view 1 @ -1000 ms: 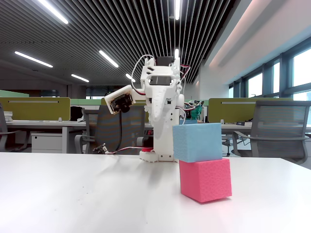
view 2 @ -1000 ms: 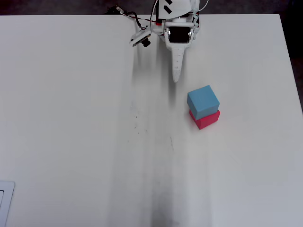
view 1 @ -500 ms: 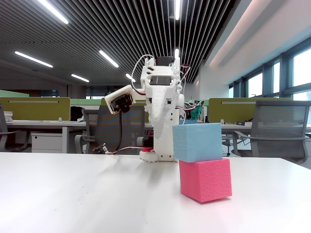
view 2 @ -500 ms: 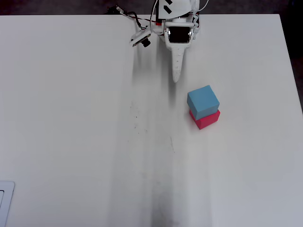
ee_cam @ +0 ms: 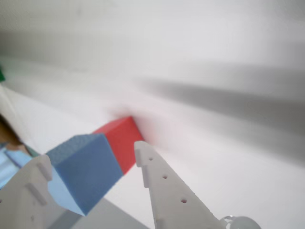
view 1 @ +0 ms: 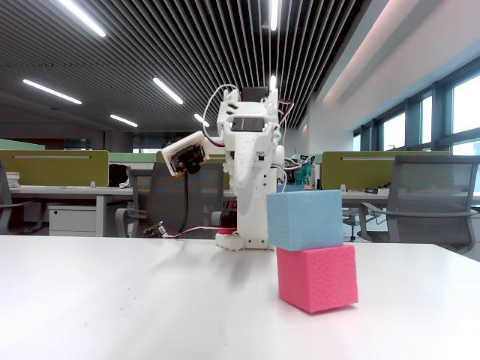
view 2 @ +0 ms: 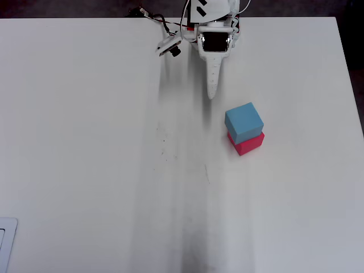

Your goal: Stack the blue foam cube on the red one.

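The blue foam cube (view 1: 305, 219) sits on top of the red one (view 1: 317, 277), slightly turned and shifted toward the arm. The overhead view shows the blue cube (view 2: 244, 121) covering most of the red cube (view 2: 251, 144). My gripper (view 2: 211, 91) hangs near the arm's base, apart from the stack, pointing down at the table. In the wrist view my gripper (ee_cam: 91, 153) is open with nothing held. Its white fingertips (ee_cam: 143, 155) frame the blue cube (ee_cam: 81, 171) and red cube (ee_cam: 121, 138).
The arm's base (view 2: 213, 23) with loose cables stands at the table's far edge. A white table (view 2: 114, 170) spreads to the left of the stack. A pale object (view 2: 4, 244) pokes in at the bottom left corner. Office chairs (view 1: 431, 202) stand behind the table.
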